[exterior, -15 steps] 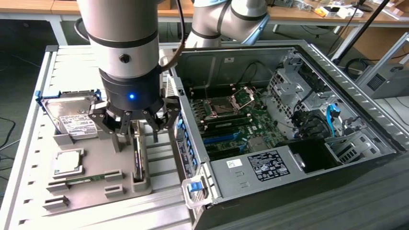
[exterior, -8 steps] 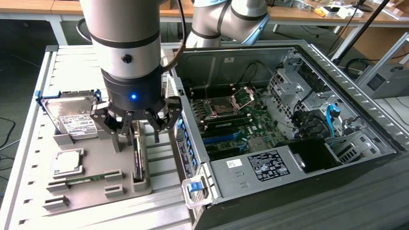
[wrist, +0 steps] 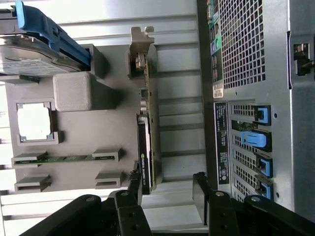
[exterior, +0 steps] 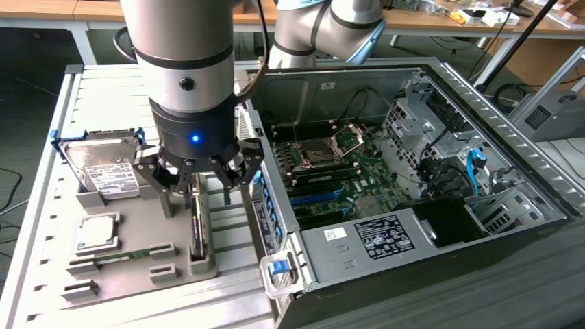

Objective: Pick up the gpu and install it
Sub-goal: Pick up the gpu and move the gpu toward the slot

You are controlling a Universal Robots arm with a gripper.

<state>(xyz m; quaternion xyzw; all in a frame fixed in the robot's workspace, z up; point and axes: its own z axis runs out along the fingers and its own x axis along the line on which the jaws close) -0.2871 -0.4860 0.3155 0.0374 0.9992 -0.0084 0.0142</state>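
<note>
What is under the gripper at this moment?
The gpu stands on its edge in the grey tray, directly under the open gripper. The tray's holder covers its lower edge, so that part cannot be seen.

The gpu (wrist: 144, 147) is a thin dark card standing on its long edge, with a silver bracket (wrist: 141, 46) at the end farther from the jaws. It sits below the spread jaws, nearer one than the other.

Arm upright, gripper aimed straight down.
Arm (exterior: 178, 62) stands near vertical, wrist turned downward; gripper (exterior: 196, 186) hangs low, its black fingers (wrist: 134, 183) spread wide apart.
</note>
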